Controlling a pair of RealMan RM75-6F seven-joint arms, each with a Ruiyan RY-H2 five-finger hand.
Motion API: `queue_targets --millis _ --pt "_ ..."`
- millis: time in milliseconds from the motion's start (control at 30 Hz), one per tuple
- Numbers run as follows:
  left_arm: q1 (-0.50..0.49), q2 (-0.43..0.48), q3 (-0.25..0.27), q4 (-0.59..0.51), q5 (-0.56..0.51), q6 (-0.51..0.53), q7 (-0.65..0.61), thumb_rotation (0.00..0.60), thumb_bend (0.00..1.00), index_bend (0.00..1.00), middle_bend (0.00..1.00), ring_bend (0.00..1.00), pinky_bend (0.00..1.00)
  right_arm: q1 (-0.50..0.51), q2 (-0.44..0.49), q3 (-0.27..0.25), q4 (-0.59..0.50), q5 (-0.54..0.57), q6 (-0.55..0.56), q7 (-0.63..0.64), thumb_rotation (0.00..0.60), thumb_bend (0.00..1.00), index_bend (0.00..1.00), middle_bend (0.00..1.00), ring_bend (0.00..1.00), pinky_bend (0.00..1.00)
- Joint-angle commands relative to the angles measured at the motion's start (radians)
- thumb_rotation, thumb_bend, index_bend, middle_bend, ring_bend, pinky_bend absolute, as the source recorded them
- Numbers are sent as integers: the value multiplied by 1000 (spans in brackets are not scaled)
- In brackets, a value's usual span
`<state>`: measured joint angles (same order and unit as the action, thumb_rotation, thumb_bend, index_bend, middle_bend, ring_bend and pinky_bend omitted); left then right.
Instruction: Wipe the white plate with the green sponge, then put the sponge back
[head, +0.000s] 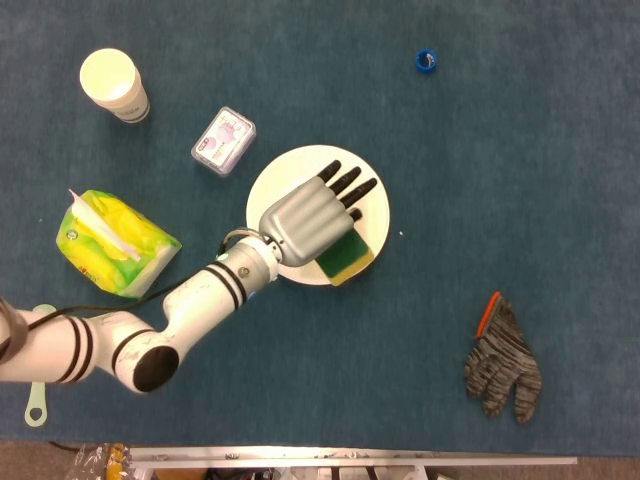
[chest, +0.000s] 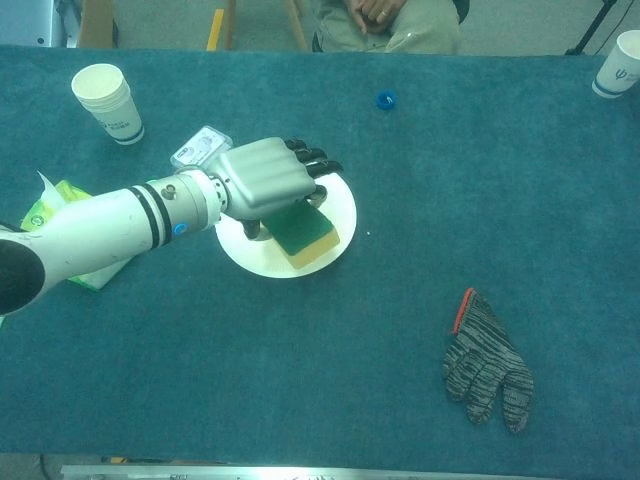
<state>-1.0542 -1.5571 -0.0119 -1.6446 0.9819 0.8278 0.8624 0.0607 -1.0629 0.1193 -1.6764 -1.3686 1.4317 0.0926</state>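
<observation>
One hand is in view, the robot's left hand, and everything else is placed here against the round white plate it works over. Nearest the robot, well apart from the plate toward the right front, lies a grey knitted glove with an orange cuff edge. The left hand reaches in from the front left and lies across the plate, its dark-tipped fingers laid close together and pressed down over the rectangular green sponge with a yellow underside, which sits on the plate's right front part, inside the rim. Left of the plate rests a yellow-green tissue pack. Just beyond the plate's left rim is a small clear plastic box with a pink label. Farther off, a white paper cup stands to the far left, and a small blue bottle cap lies beyond the plate to the right.
</observation>
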Motion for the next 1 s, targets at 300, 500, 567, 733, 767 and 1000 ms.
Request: queue_targets --millis 300,500,567,733,767,1000 --pt "-38 -47 -3 46 -27 -41 -33 600 243 402 29 0 56 1 -2 2 7 8 -3 2 600 199 0 22 0 212" --pt "-53 -75 3 86 -41 -51 -41 600 243 402 29 0 56 -3 1 3 7 10 2 4 600 199 0 22 0 212" --pt "-57 -82 3 102 -46 -53 -45 600 243 402 29 0 56 -4 2 3 6 11 4 3 600 199 0 22 0 212" --pt "-60 -92 1 137 -56 -50 -60 600 243 402 29 0 56 -6 3 3 5 12 6 1 600 199 0 22 0 212" --pt "-61 -93 1 142 -58 -50 -62 600 243 402 29 0 56 -7 3 3 4 12 7 1 600 199 0 22 0 212" --pt "-62 -102 3 182 -60 -43 -73 600 243 402 29 0 56 -8 3 3 3 12 8 0 600 199 0 22 0 212"
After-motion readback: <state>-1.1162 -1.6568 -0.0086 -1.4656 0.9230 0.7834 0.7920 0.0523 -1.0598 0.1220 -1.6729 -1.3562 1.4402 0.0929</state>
